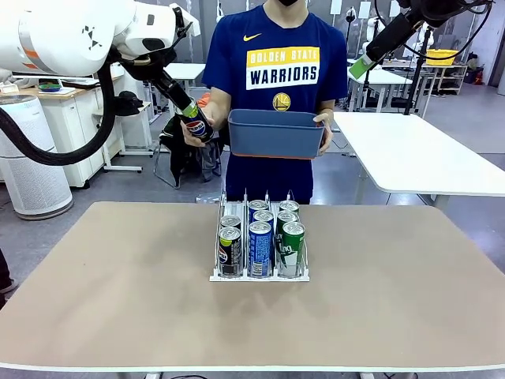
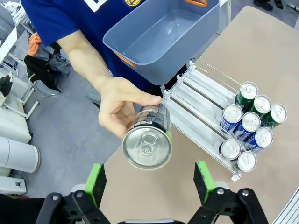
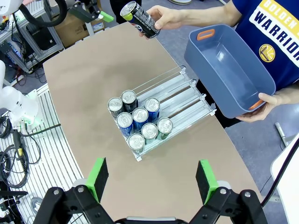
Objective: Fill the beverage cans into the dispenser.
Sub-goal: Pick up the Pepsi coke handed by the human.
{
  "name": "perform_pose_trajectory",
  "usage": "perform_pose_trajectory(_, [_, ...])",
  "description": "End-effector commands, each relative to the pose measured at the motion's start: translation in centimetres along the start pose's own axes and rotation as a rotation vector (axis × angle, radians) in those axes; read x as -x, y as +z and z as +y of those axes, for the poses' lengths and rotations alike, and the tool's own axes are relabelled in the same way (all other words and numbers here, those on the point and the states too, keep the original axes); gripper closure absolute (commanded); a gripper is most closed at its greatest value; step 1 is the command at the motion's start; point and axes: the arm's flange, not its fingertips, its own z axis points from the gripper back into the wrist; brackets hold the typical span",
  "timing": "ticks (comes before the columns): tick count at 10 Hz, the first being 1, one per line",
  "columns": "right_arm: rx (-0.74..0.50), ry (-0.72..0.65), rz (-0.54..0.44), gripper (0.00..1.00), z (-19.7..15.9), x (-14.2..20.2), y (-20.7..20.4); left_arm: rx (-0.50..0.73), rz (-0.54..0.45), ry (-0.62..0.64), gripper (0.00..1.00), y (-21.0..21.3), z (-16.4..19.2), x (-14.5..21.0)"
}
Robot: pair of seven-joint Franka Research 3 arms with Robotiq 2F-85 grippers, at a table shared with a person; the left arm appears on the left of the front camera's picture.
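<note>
Silver can top point(image 2: 146, 146) faces left fingers point(image 2: 96, 183).

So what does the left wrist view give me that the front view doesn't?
Left wrist alone: the silver top of the black can in the person's hand, the open left gripper short of it, and the bare bottom of the blue-grey bin. Front alone: the can's Pepsi logo, and the raised right arm's green-tipped gripper. Both: the dispenser with eight cans, black lane holding two.
</note>
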Motion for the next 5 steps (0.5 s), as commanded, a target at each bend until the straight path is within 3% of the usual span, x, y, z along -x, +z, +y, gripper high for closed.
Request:
perform_pose_trajectory(1, [-0.011,-0.003,0.005,0.00,0.0,0.0,0.1,0.035,-0.029,0.052,0.00,-1.1,1.4,-0.4])
perform_pose_trajectory(5, [-0.011,-0.003,0.005,0.00,0.0,0.0,0.1,0.031,-0.063,0.022,0.00,-2.6,2.5,-0.3])
